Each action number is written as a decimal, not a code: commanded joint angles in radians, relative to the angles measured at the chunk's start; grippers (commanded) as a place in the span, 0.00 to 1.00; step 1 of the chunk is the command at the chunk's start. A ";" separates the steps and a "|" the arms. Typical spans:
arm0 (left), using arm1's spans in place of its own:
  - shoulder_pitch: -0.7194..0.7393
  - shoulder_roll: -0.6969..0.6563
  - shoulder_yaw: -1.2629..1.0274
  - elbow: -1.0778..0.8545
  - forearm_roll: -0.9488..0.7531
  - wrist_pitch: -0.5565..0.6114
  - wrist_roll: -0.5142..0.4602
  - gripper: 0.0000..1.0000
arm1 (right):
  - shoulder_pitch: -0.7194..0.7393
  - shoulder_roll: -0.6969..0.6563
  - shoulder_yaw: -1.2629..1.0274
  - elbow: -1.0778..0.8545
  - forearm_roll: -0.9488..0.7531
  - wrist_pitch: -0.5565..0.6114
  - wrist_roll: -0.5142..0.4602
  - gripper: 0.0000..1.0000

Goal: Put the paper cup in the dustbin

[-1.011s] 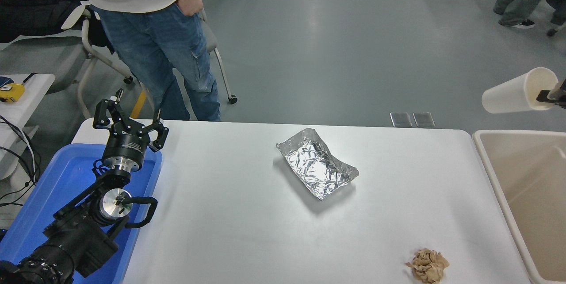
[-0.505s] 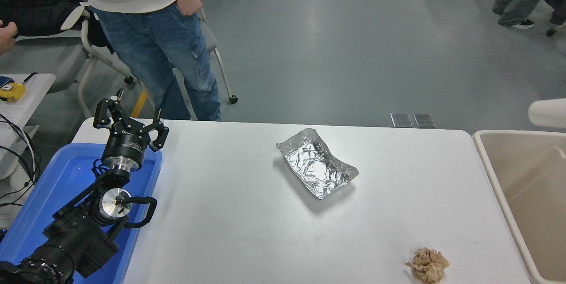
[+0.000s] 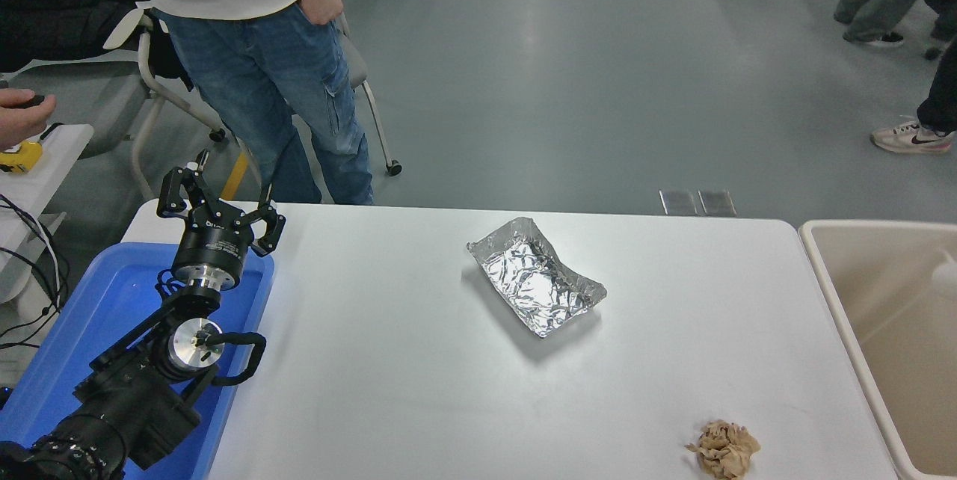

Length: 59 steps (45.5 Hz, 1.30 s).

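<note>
— Cup (image 3: 946, 276)?
— Pale blur inside bin (image 3: 860, 224), at right edge; too blurred to be sure.
— Claws?
— Left gripper (image 3: 217, 207) parked over tub (image 3: 112, 293), spread, holding nothing. Right gripper out of view.
— Step?
— Looks like lowering the cup into the bin. Next: let go, then check cup rests inside.

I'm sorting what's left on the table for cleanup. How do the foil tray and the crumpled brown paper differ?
The foil tray is shiny silver; the crumpled brown paper is dull tan. The tray is an open, shallow, dented rectangle, while the paper is a tight, shapeless wad. The tray looks clearly larger and lies mid-table; the paper sits near the front right corner, close to the bin. Both rest on the white table, untouched.
</note>
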<state>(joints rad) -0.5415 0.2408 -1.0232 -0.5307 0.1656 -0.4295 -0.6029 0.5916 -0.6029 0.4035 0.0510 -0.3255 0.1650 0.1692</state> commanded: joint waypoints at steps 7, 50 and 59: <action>0.000 0.000 0.000 0.000 0.000 0.000 0.000 1.00 | -0.046 0.164 0.001 -0.134 0.154 -0.157 -0.002 0.00; 0.000 0.000 0.000 0.000 0.000 0.000 0.000 1.00 | -0.049 0.184 -0.015 -0.131 0.189 -0.170 0.001 0.21; 0.000 0.000 0.000 0.000 0.000 0.000 0.000 1.00 | -0.049 0.181 -0.018 -0.132 0.187 -0.171 0.001 0.84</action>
<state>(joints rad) -0.5415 0.2408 -1.0232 -0.5307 0.1658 -0.4295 -0.6028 0.5420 -0.4179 0.3883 -0.0800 -0.1373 -0.0037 0.1698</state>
